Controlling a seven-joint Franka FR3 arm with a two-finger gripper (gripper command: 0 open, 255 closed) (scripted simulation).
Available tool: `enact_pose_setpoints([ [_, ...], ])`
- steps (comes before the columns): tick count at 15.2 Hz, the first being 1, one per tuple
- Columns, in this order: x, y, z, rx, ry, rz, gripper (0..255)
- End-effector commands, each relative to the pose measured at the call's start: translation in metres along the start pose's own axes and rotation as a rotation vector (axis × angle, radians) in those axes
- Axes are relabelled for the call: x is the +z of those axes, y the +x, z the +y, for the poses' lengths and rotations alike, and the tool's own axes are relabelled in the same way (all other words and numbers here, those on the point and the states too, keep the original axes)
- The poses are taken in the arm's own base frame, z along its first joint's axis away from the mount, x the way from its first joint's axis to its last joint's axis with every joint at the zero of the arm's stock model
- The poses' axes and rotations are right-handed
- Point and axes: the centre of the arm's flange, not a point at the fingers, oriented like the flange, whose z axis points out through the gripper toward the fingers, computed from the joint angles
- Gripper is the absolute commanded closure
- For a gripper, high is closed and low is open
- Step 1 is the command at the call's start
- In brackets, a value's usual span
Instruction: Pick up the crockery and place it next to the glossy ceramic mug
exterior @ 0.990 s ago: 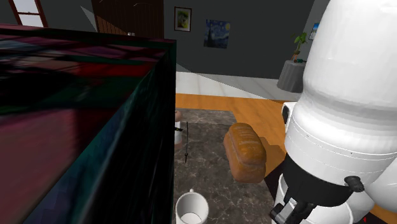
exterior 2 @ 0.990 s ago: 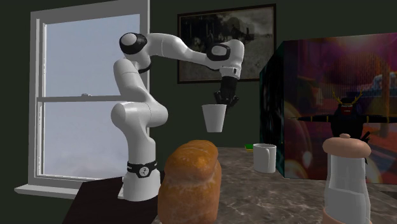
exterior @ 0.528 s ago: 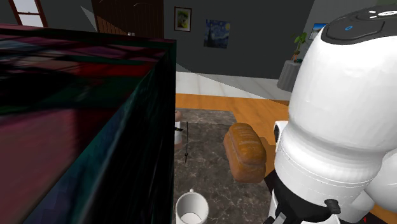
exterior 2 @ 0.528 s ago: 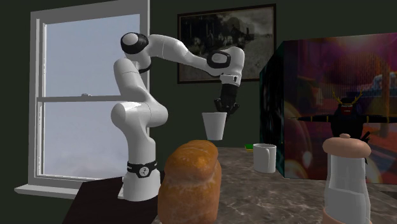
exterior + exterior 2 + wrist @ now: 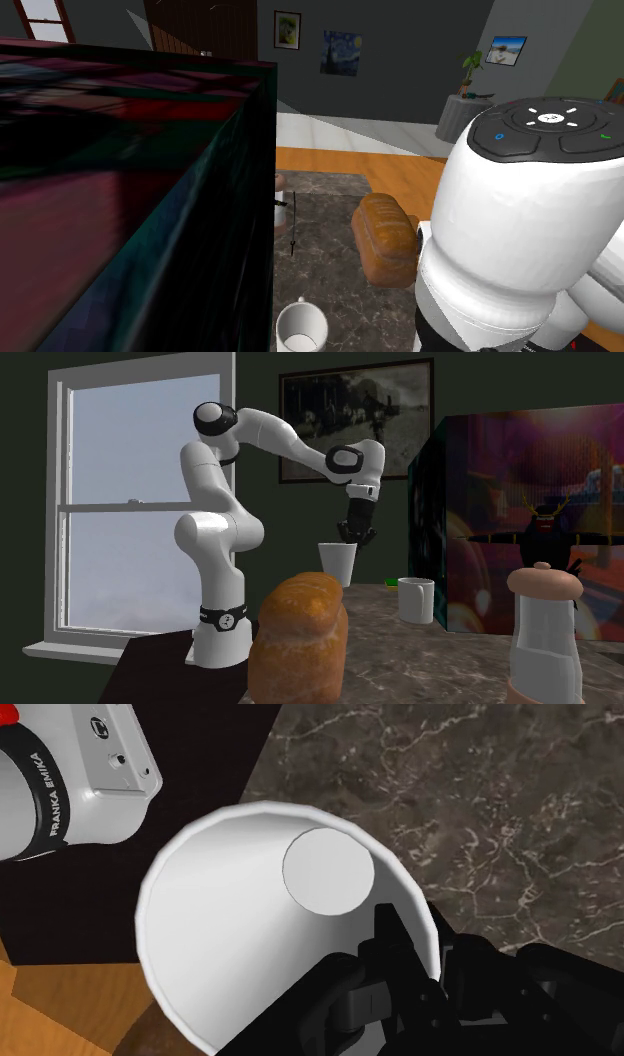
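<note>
White robot arm (image 5: 215,532) holding a tapered white cup (image 5: 338,564) low over a dark marbled counter (image 5: 430,652).
In the second exterior view, a brown loaf (image 5: 300,642) stands nearest. At the counter's far end the black gripper (image 5: 350,540) clamps the cup's rim, one finger inside, one outside. The upright cup is left of a white mug (image 5: 415,600), near but apart.
</note>
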Motion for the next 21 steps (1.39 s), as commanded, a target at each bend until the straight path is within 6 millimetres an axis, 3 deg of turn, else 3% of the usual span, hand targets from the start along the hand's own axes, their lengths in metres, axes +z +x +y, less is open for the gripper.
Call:
enact_pose_setpoints([
  [1, 0.011, -0.001, -0.001, 0.0, 0.001, 0.0, 255],
  [10, 0.057, 0.001, -0.01, 0.0, 0.001, 0.0, 255],
  [18, 0.057, 0.001, -0.01, 0.0, 0.001, 0.0, 255],
  [19, 0.057, 0.001, -0.01, 0.0, 0.001, 0.0, 0],
  [21, 0.057, 0.001, -0.01, 0.0, 0.001, 0.0, 0],
])
